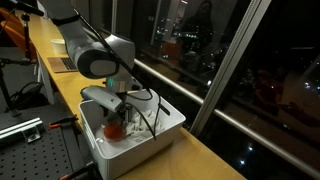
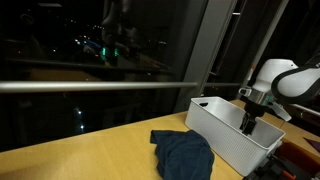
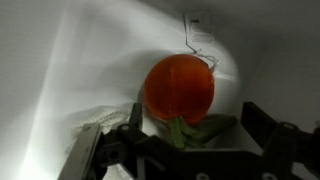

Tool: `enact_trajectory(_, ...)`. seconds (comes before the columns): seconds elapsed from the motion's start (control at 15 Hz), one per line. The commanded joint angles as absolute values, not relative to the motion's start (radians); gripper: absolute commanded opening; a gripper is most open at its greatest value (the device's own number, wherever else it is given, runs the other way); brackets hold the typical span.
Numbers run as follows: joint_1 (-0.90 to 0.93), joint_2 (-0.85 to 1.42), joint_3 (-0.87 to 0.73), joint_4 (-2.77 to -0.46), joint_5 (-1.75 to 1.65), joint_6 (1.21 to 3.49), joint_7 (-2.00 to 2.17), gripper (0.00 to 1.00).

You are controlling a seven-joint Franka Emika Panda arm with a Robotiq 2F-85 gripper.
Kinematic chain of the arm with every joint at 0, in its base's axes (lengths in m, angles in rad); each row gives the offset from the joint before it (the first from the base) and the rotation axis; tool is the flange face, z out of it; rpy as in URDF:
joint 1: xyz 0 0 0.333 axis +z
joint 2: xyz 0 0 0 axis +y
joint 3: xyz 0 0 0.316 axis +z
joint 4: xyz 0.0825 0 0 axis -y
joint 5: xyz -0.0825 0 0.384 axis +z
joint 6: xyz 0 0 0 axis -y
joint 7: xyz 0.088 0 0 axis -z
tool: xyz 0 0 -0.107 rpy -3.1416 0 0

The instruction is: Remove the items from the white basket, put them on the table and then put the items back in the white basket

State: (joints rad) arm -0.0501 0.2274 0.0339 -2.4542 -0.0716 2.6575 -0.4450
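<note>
The gripper (image 3: 192, 127) hung inside the white basket (image 1: 150, 150), jaws apart just short of the red round item (image 3: 180, 88) on its floor, which looked liable to roll aside on closure.

A round red-orange fruit (image 3: 180, 88) with green leaves (image 3: 203, 129) is seen against the pale inside of the white basket (image 3: 60, 70). The gripper (image 3: 190, 140) is held spread, its dark fingers (image 3: 264, 130) set either side of the fruit.
</note>
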Motion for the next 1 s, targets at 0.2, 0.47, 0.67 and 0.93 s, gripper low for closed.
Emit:
enact_trajectory(0.2,-0.082,0.332,0.053,-2.453,-0.048,2.746,-0.455,1.00)
enact_trajectory(0.47,-0.094,0.398,0.062,-2.423,-0.072,2.810,-0.448,1.00)
enact_trajectory(0.67,-0.101,0.415,0.062,-2.401,-0.081,2.822,-0.441,0.66)
enact_trajectory(0.93,-0.089,0.354,0.037,-2.406,-0.107,2.787,-0.416,0.34)
